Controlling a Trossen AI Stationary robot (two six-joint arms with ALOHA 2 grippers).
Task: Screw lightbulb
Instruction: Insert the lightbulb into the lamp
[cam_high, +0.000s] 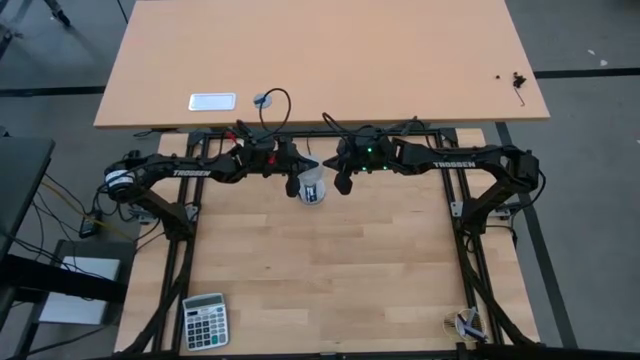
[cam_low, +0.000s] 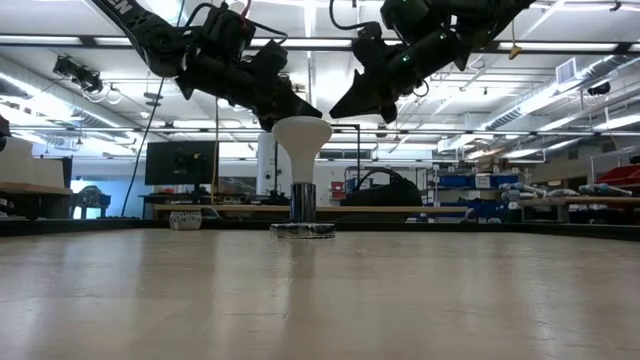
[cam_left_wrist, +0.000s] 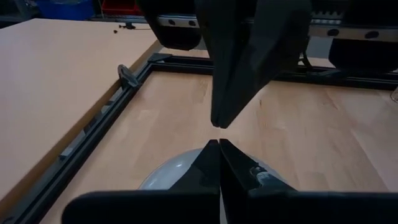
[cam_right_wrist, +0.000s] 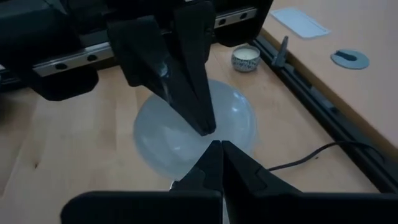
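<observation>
The white lightbulb (cam_low: 302, 145) stands upright near the table's far edge, dome up. Its narrow base sits in the silver socket (cam_low: 302, 208) on a round disc (cam_low: 302, 230). The bulb also shows in the high view (cam_high: 312, 188) and as a pale dome in the right wrist view (cam_right_wrist: 180, 134). My left gripper (cam_low: 305, 112) is shut just above the dome, on its left side. My right gripper (cam_low: 338, 110) is shut just above the dome's right side. In both wrist views the two grippers' tips nearly meet over the dome (cam_left_wrist: 180, 177). My left gripper's shut fingertips (cam_low: 300, 108) slant down from the table's left to the dome's upper rim (cam_low: 285, 122); I cannot tell whether they touch it. My right gripper's shut fingertips (cam_low: 345, 105) slant down from the table's right, a little above the dome; I cannot tell whether they touch it.
A thin black cord (cam_right_wrist: 311, 155) runs from the socket across the table. A small round tin (cam_right_wrist: 245, 57) stands near the far frame rail. A calculator (cam_high: 205, 320) lies at the near left corner. A second tabletop (cam_high: 320, 60) lies beyond the rail.
</observation>
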